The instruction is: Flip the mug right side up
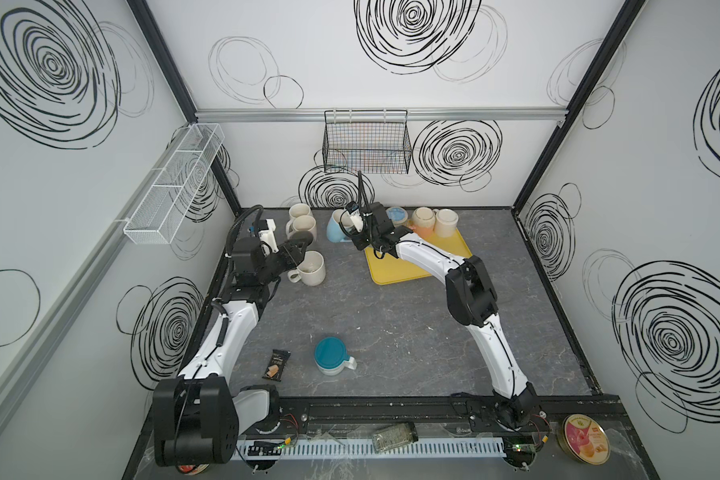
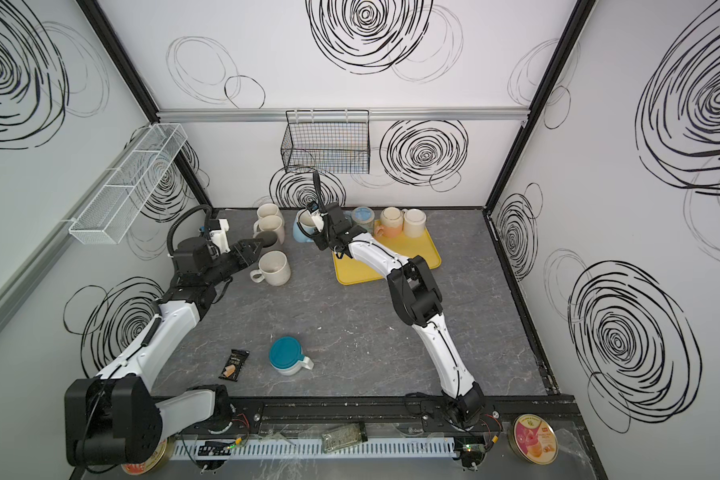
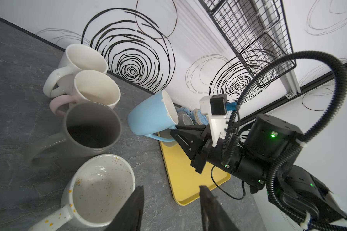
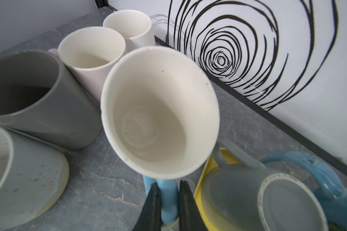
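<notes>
- Left gripper [image 3: 170,189]: jaws parted, empty, near a speckled white mug [image 3: 100,190] on the grey worktop [image 3: 18,60].
- Right gripper [image 4: 168,185]: jaws clenched on the handle of the light blue ceramic mug [image 3: 150,118], tilted beside the yellow tray [image 3: 184,176].

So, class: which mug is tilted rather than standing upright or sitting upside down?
The light blue mug, cream inside: it is tilted, its handle clamped in the right gripper. The other mugs stand upright or sit upside down, ungripped.
</notes>
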Motion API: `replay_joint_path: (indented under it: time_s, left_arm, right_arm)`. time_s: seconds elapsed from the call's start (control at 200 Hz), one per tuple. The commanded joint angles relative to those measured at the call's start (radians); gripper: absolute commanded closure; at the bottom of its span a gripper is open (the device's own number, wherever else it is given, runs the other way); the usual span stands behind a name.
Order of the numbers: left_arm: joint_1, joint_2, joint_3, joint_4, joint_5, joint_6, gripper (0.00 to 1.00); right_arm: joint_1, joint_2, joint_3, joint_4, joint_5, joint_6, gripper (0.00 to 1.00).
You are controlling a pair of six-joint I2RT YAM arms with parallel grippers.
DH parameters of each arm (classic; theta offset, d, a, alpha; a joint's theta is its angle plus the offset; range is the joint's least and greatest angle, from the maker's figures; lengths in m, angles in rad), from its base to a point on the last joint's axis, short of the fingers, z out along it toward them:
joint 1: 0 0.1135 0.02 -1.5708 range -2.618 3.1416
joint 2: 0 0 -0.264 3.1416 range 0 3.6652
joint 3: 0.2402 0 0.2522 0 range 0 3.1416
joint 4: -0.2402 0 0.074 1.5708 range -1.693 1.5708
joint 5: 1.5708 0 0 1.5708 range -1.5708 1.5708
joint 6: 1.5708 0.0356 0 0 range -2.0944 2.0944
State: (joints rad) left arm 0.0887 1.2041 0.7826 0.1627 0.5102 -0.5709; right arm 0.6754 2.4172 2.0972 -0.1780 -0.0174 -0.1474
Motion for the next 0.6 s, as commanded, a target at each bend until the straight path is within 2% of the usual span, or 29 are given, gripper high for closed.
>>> replay_joint_path:
  time_s: [0.0, 0.335, 0.595]
  left_arm:
    - [0.020, 0.015, 0.035, 0.002, 0.030, 0.038, 0.51]
    - [0.042, 0.052, 0.043, -0.004, 0.038, 0.049, 0.51]
    - [0.046, 0.072, 0.041, 0.001, 0.043, 0.053, 0.50]
  right_arm:
    - [0.004, 0.041, 0.127, 0.076, 0.057, -0.078, 1.00]
    - [0.005, 0.212, 0.315, 0.096, 0.051, -0.164, 1.00]
    - [0.012, 0.253, 0.326, 0.150, 0.053, -0.219, 0.98]
